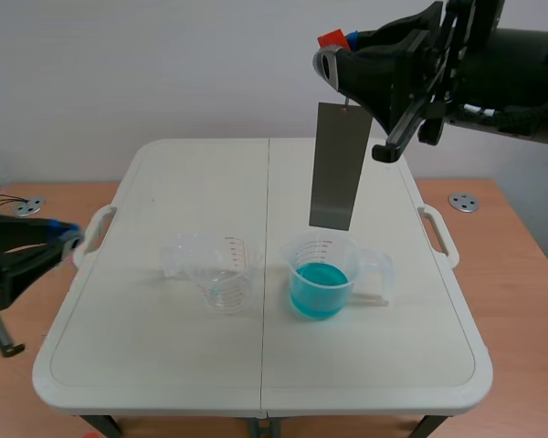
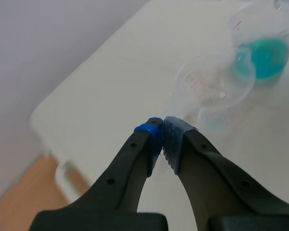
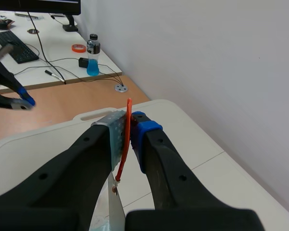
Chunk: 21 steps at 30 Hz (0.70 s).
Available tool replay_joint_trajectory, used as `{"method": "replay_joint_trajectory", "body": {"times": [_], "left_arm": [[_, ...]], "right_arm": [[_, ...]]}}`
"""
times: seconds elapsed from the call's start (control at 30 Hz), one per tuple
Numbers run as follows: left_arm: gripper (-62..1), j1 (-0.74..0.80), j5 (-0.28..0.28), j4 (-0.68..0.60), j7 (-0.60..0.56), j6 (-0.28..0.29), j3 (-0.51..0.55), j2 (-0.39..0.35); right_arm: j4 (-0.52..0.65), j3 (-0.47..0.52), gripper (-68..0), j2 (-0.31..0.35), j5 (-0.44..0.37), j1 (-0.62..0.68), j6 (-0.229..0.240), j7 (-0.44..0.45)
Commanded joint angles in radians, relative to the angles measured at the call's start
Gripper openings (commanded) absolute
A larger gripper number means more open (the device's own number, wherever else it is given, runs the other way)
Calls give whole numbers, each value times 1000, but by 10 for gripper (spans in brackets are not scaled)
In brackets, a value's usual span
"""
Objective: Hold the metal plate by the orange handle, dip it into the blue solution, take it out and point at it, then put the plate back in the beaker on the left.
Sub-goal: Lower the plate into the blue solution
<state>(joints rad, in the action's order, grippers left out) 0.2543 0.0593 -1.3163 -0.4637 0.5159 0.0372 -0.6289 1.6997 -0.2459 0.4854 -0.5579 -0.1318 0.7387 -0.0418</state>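
Checker: Claw check first. What is the right claw [image 1: 336,50] gripping?

Observer: It is clamping both fingers on the thin orange handle [image 1: 330,38] and hanging high over the far half of the worktop. In its own wrist camera, the right claw [image 3: 130,122] is pinching the orange handle [image 3: 127,144] between the clear dotted pad and the blue one, with barely any gap showing.

Checker: And the plate?

Observer: The long grey metal plate [image 1: 338,164] is hanging upright from that handle. Its lower edge is sitting just over the far rim of the clear plastic beaker of blue solution [image 1: 321,274], and it is not touching the liquid.

Checker: What is standing beside that?

Observer: A clear plastic measuring beaker with red scale marks [image 1: 221,272] is standing just to its left. Both are resting on the white folding worktop [image 1: 164,356].

Checker: Left claw?

Observer: The left claw [image 1: 68,239] is moving high off the worktop's left edge, well apart from both beakers. In its wrist camera, the left claw [image 2: 163,132] is pressing its pads together on nothing. The red-marked beaker [image 2: 214,84] is lying ahead of it, with the blue solution [image 2: 265,53] beyond.
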Motion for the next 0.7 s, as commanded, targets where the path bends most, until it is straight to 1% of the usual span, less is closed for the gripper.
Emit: {"method": "replay_joint_trajectory", "body": {"times": [0.0, 0.07, 0.13, 0.2, 0.27, 0.33, 0.43, 0.57, 0.67], "left_arm": [[-592, 70, -22, 6, -19, -2, 42, -20], [-592, 170, -28, 6, -19, -10, 106, -42], [-592, 271, -27, 7, -18, -31, 158, -58], [-592, 365, -26, 8, -11, -57, 192, -65], [-592, 451, -26, 10, 1, -71, 209, -65], [-592, 521, -26, 21, 13, -77, 208, -63], [-593, 596, -26, 49, 12, -77, 200, -42], [-593, 642, -25, 104, 16, -77, 176, 4], [-592, 658, -14, 154, 15, -77, 131, 21]], "right_arm": [[-10, 9, -664, -19, 4, -12, 7, 15], [-27, 8, -664, -35, 23, -12, 7, 16], [-44, 3, -664, -45, 39, -12, 7, 21], [-63, -6, -664, -48, 43, -12, 7, 32], [-80, -18, -664, -48, 58, -12, 7, 53], [-97, -29, -664, -48, 63, -13, 7, 68], [-121, -39, -664, -48, 84, -13, 7, 93], [-160, -44, -664, -48, 87, -13, 7, 120], [-194, -45, -664, -51, 103, -13, 7, 155]]}}
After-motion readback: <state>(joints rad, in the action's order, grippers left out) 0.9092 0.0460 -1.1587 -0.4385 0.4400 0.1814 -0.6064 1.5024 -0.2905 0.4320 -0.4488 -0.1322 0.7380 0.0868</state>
